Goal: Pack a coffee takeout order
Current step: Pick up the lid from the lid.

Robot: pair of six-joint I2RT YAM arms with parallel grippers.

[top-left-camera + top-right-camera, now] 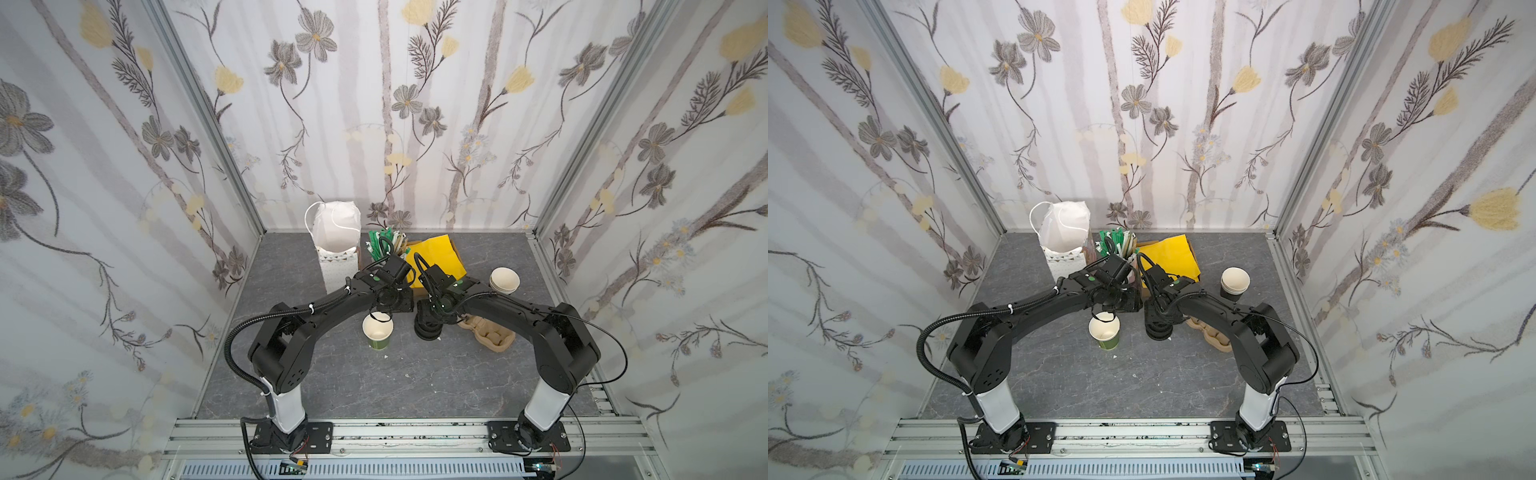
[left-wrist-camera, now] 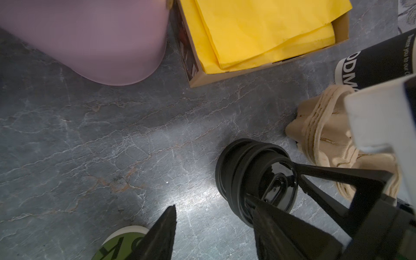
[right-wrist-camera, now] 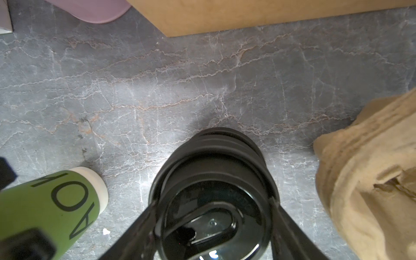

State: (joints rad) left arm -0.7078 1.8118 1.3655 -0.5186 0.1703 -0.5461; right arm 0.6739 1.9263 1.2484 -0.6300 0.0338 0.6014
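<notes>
Green paper cup: upright, lidless, cream inside showing, near the middle of the grey marbled tabletop in both top views. Left tool hangs over the cup's back rim. In the left wrist view its fingers stand spread with bare tabletop between them, and the cup sits just beside one finger. Contact with the cup: cannot tell.

Just beside the cup on the right arm's side, but apart from it: stack of black lids, standing on the tabletop. Right tool straddles the top lid, with one finger close against each side of its rim. Whether they pinch it or only flank it: cannot tell.

Tan pulp carrier lies beyond the lids on the right, partly hidden by the right arm.

Farther back:
- Yellow napkins, folded in an open cardboard box.
- Left of the box, a bundle of green and tan sticks, upright in a pink holder.
- Left again, a white paper bag with cord handles, against the back wall.
- Stack of black cups with cream insides, right of the box and apart from it.
</notes>
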